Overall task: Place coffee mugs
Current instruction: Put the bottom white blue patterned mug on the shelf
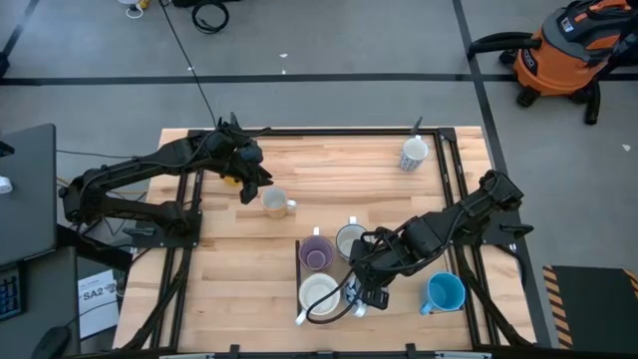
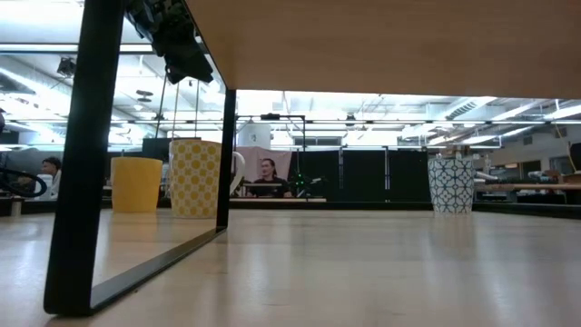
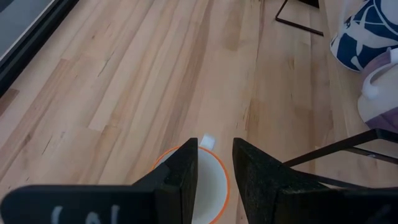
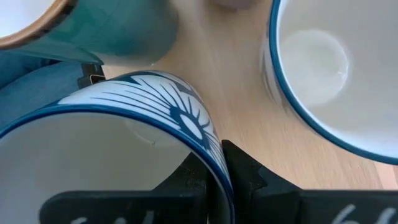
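On the table point(image 1: 329, 170), 7 mugs point(image 1: 276, 203) show; 2 grippers point(image 1: 364, 296) work.

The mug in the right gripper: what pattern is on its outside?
White mug with dark blue line pattern and rim, clearest in the right wrist view.
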`<action>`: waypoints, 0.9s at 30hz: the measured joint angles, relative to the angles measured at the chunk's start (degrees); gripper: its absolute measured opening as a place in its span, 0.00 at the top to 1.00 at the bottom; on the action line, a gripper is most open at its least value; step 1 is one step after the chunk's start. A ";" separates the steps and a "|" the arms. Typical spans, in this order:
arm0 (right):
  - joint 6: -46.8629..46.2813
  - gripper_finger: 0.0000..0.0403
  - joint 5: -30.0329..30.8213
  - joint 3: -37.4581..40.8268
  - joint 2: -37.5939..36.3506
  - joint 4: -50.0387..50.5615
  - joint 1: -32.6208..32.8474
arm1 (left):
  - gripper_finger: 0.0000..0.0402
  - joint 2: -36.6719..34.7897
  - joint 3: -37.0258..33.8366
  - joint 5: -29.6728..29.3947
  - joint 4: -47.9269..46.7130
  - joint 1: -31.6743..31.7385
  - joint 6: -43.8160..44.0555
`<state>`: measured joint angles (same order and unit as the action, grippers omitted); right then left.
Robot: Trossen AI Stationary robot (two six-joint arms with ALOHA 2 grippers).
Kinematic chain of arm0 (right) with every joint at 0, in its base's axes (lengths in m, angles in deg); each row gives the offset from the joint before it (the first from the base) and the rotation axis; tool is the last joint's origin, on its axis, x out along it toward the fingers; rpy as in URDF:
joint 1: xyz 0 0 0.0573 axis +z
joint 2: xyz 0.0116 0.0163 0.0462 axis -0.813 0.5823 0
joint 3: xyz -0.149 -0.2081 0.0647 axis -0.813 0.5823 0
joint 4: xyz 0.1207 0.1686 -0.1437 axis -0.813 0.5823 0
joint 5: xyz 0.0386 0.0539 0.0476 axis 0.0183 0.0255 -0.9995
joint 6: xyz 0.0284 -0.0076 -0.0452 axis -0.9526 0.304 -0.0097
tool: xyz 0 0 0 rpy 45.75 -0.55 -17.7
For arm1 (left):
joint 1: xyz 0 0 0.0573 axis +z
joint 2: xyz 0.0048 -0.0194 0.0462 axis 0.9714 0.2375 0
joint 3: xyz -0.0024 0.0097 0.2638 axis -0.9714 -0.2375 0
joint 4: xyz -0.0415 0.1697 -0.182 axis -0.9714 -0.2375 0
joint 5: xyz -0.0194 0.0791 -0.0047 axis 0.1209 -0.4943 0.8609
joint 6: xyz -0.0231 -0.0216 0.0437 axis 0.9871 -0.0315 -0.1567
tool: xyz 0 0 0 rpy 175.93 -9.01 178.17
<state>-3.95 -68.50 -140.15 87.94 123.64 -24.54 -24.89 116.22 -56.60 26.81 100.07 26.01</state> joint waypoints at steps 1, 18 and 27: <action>0.02 0.91 0.00 0.00 0.00 0.05 0.02 | 0.73 0.00 0.00 0.00 0.00 0.00 0.01; -1.99 0.91 -0.14 -0.02 0.24 3.31 0.02 | 0.73 0.00 0.00 0.00 -0.02 0.00 0.02; -1.99 0.91 -2.97 -0.15 1.57 2.46 0.00 | 0.73 0.00 0.00 0.02 -0.03 0.00 0.04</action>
<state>-5.94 -71.48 -140.31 89.51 126.10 -24.54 -24.89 116.22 -56.58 26.79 100.07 26.06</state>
